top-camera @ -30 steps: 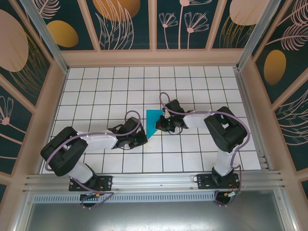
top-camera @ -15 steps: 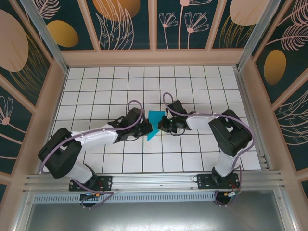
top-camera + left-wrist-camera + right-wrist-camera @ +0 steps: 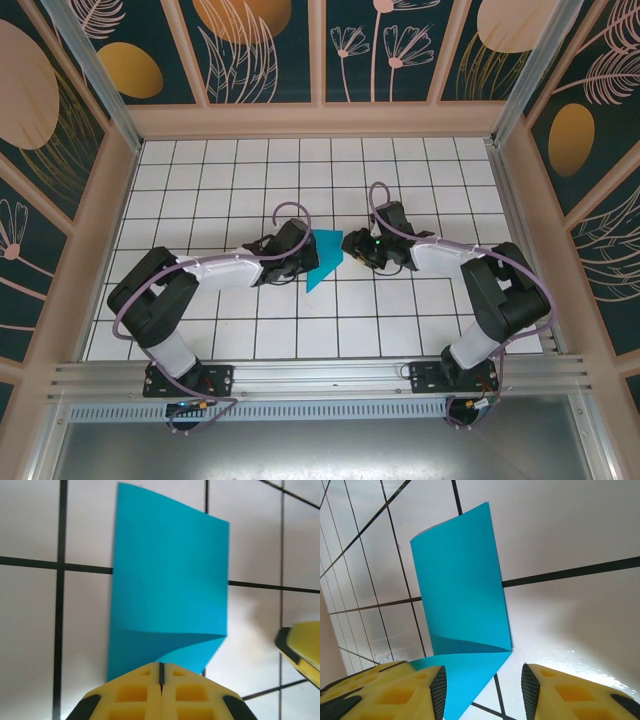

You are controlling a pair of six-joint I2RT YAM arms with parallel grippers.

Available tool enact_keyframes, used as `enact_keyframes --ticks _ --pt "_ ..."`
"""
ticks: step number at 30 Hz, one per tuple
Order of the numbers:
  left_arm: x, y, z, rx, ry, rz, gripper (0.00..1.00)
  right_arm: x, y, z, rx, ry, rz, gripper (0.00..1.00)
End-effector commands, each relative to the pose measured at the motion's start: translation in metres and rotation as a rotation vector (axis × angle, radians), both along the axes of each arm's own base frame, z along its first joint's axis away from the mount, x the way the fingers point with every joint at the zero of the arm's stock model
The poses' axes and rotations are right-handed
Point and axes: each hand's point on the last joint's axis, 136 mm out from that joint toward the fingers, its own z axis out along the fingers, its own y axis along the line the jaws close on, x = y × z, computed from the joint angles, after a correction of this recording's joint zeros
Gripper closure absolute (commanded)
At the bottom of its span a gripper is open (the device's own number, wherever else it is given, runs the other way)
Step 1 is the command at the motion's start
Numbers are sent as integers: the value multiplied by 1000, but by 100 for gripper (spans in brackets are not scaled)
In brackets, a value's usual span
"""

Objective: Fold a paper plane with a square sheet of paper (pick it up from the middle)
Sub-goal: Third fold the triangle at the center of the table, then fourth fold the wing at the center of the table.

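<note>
- The creased square sheet of paper lies centrally on the desk, between both arms.
- Left fingers, pressed together, meet its near edge.
- Right fingers stand spread beside its corner.

We're over the square sheet of paper, folded into a tall blue panel on the white grid table, stretching from 12 o'clock down past centre, with a darker flap creased across its lower end. At 6 o'clock the left gripper has its yellow fingers pressed together, tips covering the sheet's bottom edge. At 4 o'clock another yellow finger pokes in, just clear of the paper.
</note>
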Motion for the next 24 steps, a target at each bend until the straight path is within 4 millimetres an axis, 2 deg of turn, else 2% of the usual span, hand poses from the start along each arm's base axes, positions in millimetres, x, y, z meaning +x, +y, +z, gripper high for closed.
enact_keyframes --ticks 1,14,24 --pt "0 5 -16 67 25 8 100 -2 3 -5 16 18 9 53" --pt "-12 19 -49 137 119 44 100 -7 12 -13 34 65 39 52" --pt "-19 26 -51 136 133 67 100 -6 25 -17 46 83 60 56"
